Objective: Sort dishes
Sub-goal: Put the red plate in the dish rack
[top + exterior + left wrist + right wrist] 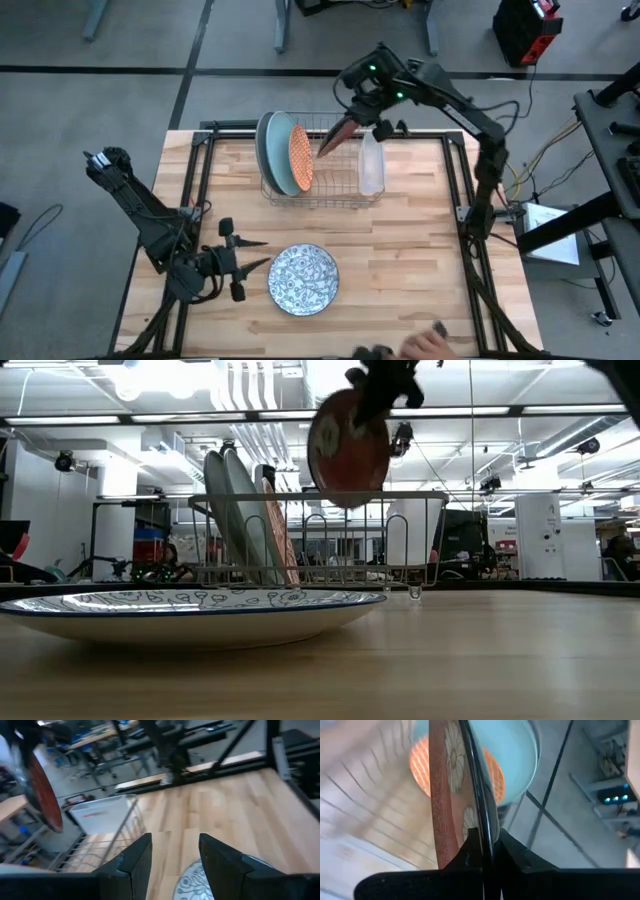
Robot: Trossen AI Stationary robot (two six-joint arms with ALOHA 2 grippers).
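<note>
Right claw (352,122) was clamped on the dark red plate (347,448), holding it up above the wire rack (325,172). Left claw (243,263) sat wide apart beside the silvery-white patterned plate (303,279), nearer us than the rack on the tabletop (420,260).

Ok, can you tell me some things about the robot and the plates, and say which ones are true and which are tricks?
1. The right gripper is holding the dark red plate up above the wire rack. True.
2. The silvery-white patterned plate is standing in the rack. False: it lies flat on the table, nearer the front edge.
3. The left gripper is open and holds nothing. True.
4. The orange-and-white plate is lying flat on the table. False: it stands on edge in the rack, beside the pale blue plate.
5. The clear plastic tub is at the left end of the rack. False: it is at the right end.
</note>
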